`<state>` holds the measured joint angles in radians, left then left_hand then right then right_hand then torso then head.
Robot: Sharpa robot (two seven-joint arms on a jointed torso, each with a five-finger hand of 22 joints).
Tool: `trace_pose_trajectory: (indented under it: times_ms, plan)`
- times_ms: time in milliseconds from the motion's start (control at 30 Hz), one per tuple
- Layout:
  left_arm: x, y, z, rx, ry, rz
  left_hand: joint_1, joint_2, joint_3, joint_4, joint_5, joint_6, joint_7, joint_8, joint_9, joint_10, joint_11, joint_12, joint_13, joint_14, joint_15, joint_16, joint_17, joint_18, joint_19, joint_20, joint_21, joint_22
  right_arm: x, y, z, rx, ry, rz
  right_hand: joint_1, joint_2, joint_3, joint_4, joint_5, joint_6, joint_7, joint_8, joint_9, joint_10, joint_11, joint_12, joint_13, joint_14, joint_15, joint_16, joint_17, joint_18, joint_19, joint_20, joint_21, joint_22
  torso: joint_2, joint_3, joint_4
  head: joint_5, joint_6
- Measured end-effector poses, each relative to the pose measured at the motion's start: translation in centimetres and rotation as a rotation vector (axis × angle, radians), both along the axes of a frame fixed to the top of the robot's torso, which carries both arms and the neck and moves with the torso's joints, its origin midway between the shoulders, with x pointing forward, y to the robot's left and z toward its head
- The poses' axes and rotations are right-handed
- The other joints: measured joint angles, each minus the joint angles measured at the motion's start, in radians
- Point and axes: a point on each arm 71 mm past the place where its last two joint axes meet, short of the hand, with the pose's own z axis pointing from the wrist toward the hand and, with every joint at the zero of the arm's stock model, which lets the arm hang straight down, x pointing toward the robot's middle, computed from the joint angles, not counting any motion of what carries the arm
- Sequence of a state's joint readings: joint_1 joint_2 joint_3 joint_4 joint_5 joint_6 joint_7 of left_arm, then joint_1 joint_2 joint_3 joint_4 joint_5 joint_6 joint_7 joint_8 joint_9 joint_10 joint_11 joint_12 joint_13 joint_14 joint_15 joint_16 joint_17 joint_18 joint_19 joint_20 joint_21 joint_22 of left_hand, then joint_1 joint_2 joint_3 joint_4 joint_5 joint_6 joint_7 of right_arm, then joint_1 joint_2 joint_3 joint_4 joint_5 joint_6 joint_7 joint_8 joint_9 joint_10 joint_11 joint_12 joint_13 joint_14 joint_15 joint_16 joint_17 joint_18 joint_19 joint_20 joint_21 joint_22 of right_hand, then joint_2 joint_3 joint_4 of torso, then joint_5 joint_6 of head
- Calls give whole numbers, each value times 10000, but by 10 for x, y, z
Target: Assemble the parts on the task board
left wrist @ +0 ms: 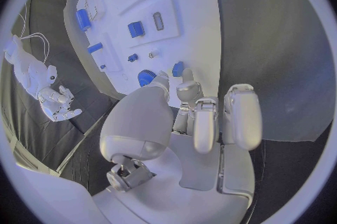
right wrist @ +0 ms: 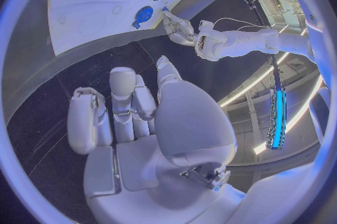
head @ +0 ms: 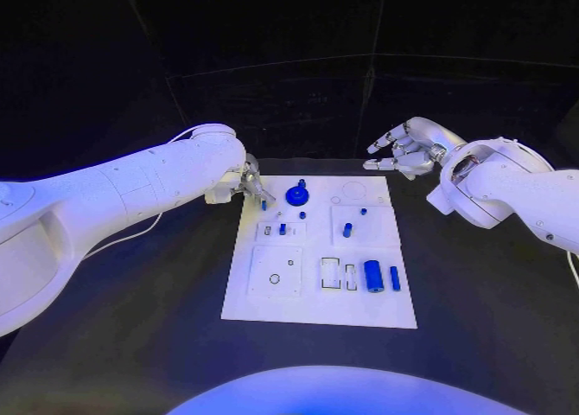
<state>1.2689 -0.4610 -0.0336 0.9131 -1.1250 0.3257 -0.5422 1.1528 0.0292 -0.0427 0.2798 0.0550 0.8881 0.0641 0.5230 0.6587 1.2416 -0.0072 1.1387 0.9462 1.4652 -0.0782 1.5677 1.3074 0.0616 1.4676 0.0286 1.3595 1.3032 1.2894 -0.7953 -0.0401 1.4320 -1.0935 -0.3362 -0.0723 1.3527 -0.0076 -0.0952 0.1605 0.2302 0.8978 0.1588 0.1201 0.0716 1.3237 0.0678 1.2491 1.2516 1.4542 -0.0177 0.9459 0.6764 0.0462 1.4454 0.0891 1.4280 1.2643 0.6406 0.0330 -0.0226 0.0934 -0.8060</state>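
We've got the left hand point(head: 250, 185) at the task board point(head: 317, 303)'s upper-left edge, fingertips just above a small blue peg point(head: 264, 205), imo. Right hand point(head: 408, 147) hangs open, upper right, holding nothing. Looks like light, stiff, slick plastic, so grip mid-shaft w/ fingertips.

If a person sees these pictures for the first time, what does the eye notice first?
First the white task board in the middle of the black table, dotted with small blue parts. Next, the left hand at the board's far left corner, and the right hand raised beyond its far right corner.
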Motion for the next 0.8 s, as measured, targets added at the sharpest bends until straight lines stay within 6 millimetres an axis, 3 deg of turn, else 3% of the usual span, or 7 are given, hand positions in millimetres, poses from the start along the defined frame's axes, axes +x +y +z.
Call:
trace_pose_trajectory:
  times_ms: [633, 800]
  plan:
    - [0, -2, -3, 45, 135, -43, 483, 302, -22, -33, 0, 74, 1, -76, -148, 0, 0, 0, -1, 0, 0, 0, 0, 0, 0, 0, 0, -2, 0, 1, 0, 0, 3, 14, 0, 0, 0, 0, 57, 0, 0, 0, 0, 0, 0, 0, 0, 0, 0, 0, 0, 0, 0, 0, 0, 1, 2, 0, 1, -14, -31]
    - [0, -2, -3, 1, 141, -3, 928, 679, 211, -265, 0, 73, 1, -117, -234, 38, -38, 0, -2, 0, 0, 0, 0, -1, 0, 0, 0, 24, 0, 1, 0, 0, 3, 15, 0, 0, 0, 0, 57, 0, 0, 0, 0, 0, 0, 0, 0, 0, 0, 0, 0, 0, 0, 0, 0, 1, 2, 4, 1, -21, -33]
